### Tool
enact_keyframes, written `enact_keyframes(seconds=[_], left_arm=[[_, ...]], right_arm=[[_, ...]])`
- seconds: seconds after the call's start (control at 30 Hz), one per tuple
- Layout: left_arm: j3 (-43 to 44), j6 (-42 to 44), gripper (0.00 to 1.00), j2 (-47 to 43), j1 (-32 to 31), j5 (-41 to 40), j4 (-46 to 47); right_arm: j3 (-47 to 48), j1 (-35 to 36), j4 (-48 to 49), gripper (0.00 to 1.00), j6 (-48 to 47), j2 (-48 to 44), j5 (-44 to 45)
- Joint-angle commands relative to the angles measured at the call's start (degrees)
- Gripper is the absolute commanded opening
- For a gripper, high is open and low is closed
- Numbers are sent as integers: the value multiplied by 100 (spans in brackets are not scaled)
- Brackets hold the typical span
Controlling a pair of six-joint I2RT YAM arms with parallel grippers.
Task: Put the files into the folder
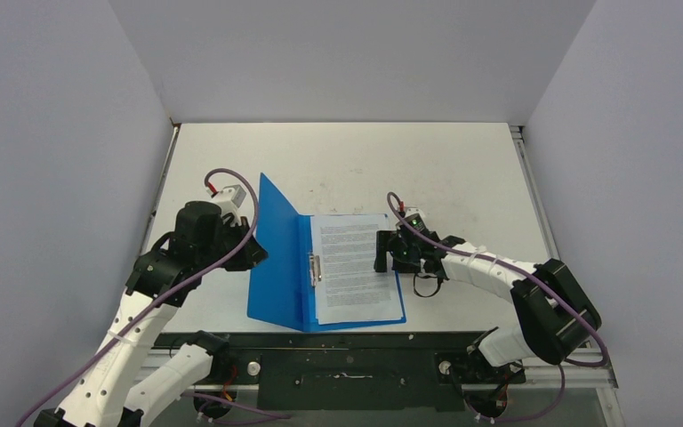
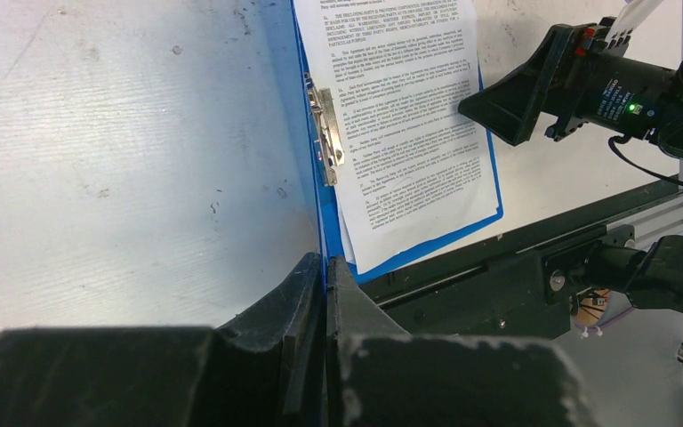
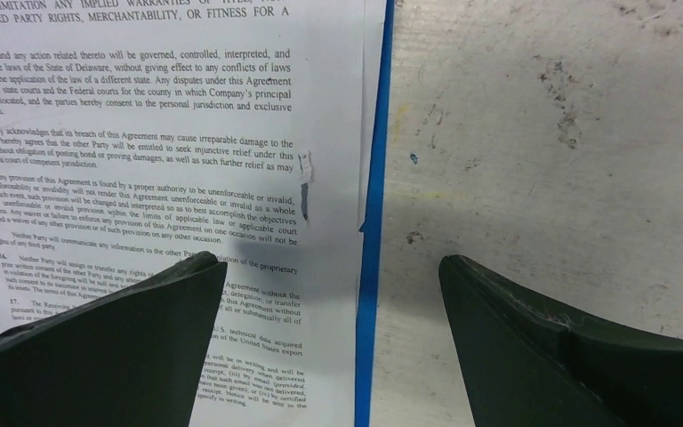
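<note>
Lying open at the near edge of the table (image 1: 462, 169), the folder (image 1: 274, 267) has its left cover tilted up. The left gripper (image 2: 325, 267) is pinched tight on that cover's edge — a thin blue line shows between the closed fingers. The files (image 1: 356, 267) rest on the folder's flat right half, their left edge beside one metal clip (image 2: 325, 133) at the spine; two stacked sheets can be counted by their offset near corners. The print reads "THIRD PARTY RIGHTS, MERCHANTABILITY, OR FITNESS FOR A" and "laws of the State of Delaware". The right gripper (image 3: 333, 262) is spread wide and holds nothing — it straddles the folder's right edge, one finger over the top sheet, the other over bare table.
</note>
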Motion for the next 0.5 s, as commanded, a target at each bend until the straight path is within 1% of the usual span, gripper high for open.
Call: enact_keyframes(seconds=[0.0,0.23,0.3,0.47], left_arm=[[354,184,0,10,45,-19,122],[234,168,0,56,40,96,343],[181,160,5,90,39,129,419],[64,114,9,181,38,301,671]], right_arm=[[-205,-109,767,96,269,-59,-598],[-521,-116,1334,97,565,151,-1175],[-615,-119,1444,97,661,196,-1302],[-752,-113,1801,97,776,304,-1509]])
